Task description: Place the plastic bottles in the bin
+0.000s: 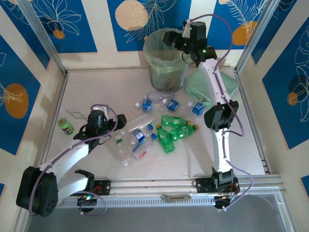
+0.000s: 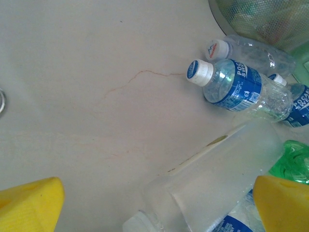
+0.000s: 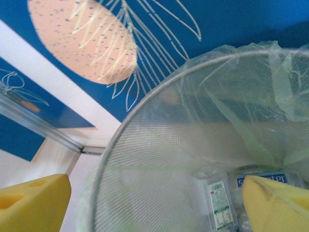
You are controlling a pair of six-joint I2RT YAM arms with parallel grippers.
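Right claw spread empty over mesh bin, pale green liner; labelled bottles, maybe two, inside. Left claw open.

Ahead-right of left gripper: bin cut by top edge. Green bottle half behind its right pad, clipped at frame edge. Clear bottle between pads runs off bottom. Metal loop far left, mostly off-frame. Below right gripper: 2 bottles blurred through liner, labels unreadable, 1 partly behind its right pad.

Labelled bottles inside bag-lined bin
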